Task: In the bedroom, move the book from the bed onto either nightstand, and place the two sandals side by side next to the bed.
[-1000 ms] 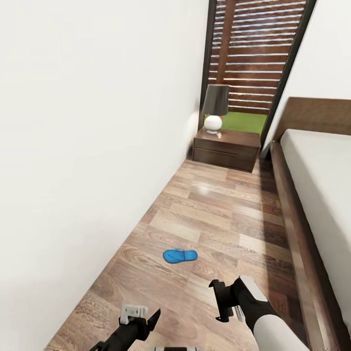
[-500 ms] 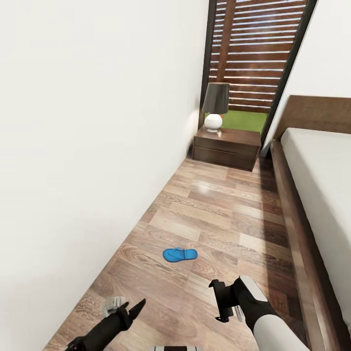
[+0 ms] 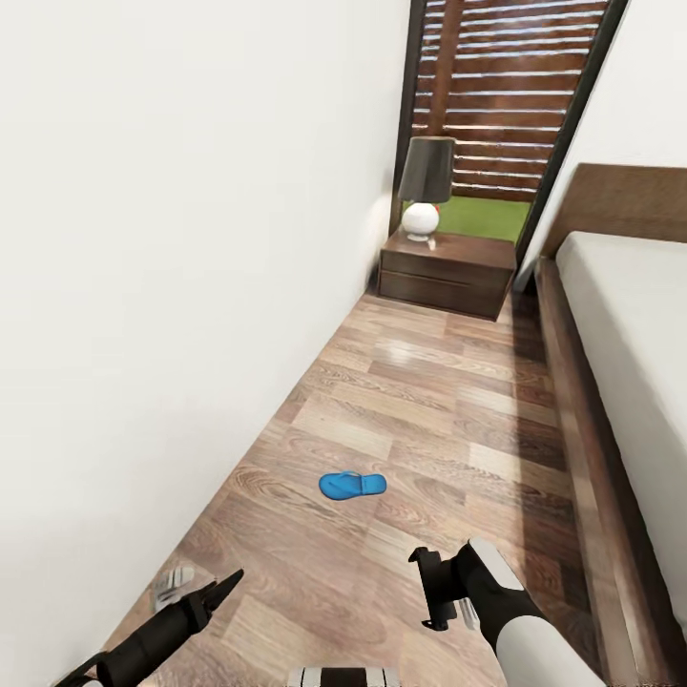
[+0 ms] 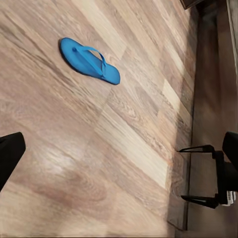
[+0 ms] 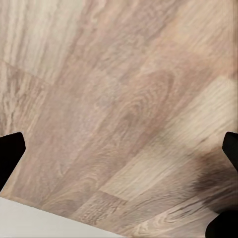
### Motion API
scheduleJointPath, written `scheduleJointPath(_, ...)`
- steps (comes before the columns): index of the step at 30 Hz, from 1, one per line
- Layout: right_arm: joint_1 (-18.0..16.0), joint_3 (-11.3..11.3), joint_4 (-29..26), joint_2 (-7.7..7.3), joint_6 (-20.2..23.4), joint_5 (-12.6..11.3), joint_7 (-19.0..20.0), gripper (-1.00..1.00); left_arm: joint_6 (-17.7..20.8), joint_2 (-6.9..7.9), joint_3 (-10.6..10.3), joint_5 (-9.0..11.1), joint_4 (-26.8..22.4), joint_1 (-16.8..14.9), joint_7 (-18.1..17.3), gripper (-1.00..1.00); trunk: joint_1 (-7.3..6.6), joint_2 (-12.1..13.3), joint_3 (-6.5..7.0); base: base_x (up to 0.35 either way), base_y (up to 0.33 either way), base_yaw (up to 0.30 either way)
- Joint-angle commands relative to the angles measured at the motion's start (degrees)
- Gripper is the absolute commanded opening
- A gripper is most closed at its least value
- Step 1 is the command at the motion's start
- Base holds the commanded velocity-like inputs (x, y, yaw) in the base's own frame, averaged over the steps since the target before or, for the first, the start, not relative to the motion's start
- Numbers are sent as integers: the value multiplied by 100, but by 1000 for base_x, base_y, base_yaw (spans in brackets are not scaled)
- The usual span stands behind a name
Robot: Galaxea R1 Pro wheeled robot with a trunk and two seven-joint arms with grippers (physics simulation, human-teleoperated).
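One bright blue sandal [image 3: 352,485] lies flat on the wood floor between the white wall and the bed [image 3: 575,401]; the left wrist view shows this sandal [image 4: 89,60] too. The dark nightstand [image 3: 446,269] stands at the far end under the window. My left gripper [image 3: 198,587] hangs low by the wall, short of the sandal, its fingers apart and empty. My right gripper [image 3: 427,589] hovers open and empty over the floor nearer the bed, and appears as well in the left wrist view [image 4: 198,173]. The book is out of view.
A lamp [image 3: 425,186] with a dark shade and white base stands on the nightstand. A white wall [image 3: 172,286] runs along the left of the narrow aisle. The bed's pale mattress [image 3: 634,334] fills the right side. Slatted window [image 3: 506,95] at the far end.
My left arm has swung out toward the wall. The view has shifted a little. The right arm and the sandal have stayed put.
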Motion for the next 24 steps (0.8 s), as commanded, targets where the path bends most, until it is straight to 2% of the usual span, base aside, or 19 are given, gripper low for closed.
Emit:
scheduleJointPath(1, -2, -40, -10, 6, 35, 6, -31, 100, 46, 3, 28, 55, 89, -2, -65, 100, 1, -4, -28, 0, 0, 0)
scheduleJointPath(6, -2, -40, -10, 7, 35, 6, -31, 100, 35, 8, 60, 51, 223, -2, -176, 100, 14, -10, -138, 0, 0, 0)
scheduleJointPath(24, -2, -40, -10, 23, 35, 6, -31, 100, 7, -39, 49, 30, 267, -2, -182, 100, 60, -34, -537, 0, 0, 0)
